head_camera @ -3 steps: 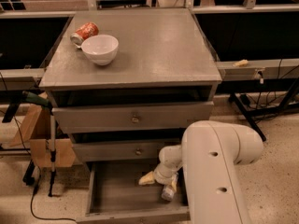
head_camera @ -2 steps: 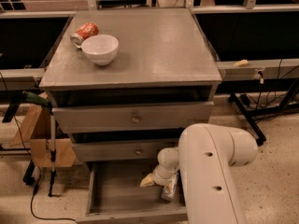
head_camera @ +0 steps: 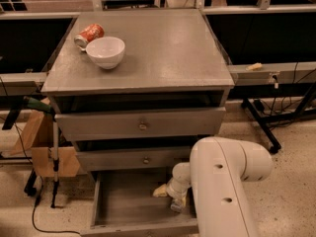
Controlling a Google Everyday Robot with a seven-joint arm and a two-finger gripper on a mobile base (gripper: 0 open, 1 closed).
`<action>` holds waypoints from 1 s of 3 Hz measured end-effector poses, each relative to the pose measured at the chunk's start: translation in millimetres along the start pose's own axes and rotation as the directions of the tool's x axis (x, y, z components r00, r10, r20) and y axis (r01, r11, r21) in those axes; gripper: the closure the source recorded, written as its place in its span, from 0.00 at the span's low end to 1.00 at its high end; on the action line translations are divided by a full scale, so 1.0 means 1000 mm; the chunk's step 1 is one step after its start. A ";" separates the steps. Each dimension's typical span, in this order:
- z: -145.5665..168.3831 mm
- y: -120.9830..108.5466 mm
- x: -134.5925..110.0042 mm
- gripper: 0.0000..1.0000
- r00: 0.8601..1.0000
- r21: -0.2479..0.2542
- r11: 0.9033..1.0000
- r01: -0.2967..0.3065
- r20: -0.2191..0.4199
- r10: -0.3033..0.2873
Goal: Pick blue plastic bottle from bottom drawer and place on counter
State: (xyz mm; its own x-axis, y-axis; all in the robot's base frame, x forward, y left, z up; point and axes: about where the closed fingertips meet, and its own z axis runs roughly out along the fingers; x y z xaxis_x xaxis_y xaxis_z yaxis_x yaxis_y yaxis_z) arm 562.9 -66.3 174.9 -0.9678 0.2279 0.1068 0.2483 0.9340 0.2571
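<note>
A can (head_camera: 89,33) and bowl (head_camera: 105,51) sit on the counter (head_camera: 168,63), while the arm (head_camera: 222,181) hides part of the open bottom drawer (head_camera: 123,209), where the gripper (head_camera: 170,197), its grip impossible to tell, hangs right at what seems to be the bottle (head_camera: 177,205).

On the flat grey wooden bench (head_camera: 163,58), a white ceramic bowl (head_camera: 105,51) sits at the rear left, with an orange soda can (head_camera: 89,34) lying just behind it. Below, the gripper (head_camera: 174,200) is inside the open grey bottom drawer (head_camera: 128,204), at its right.

Table (head_camera: 163,58) worn matt grey painted wood; bowl (head_camera: 105,52) glossy white; can (head_camera: 89,34) shiny metal; claw (head_camera: 174,199), lower centre in bottom drawer (head_camera: 128,204), smooth plastic.
</note>
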 end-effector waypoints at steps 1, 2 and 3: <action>0.005 -0.013 -0.010 0.05 0.999 0.013 0.999 -0.036 0.037 0.036; 0.011 -0.023 -0.018 0.05 0.997 0.035 0.998 -0.056 0.057 0.054; 0.019 -0.034 -0.022 0.07 0.995 0.058 0.995 -0.080 0.059 0.077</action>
State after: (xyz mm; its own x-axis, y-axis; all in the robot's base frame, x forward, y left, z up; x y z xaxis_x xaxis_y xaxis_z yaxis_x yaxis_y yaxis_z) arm 575.3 -97.6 146.1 -0.9466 0.3147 0.0697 0.3223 0.9270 0.1920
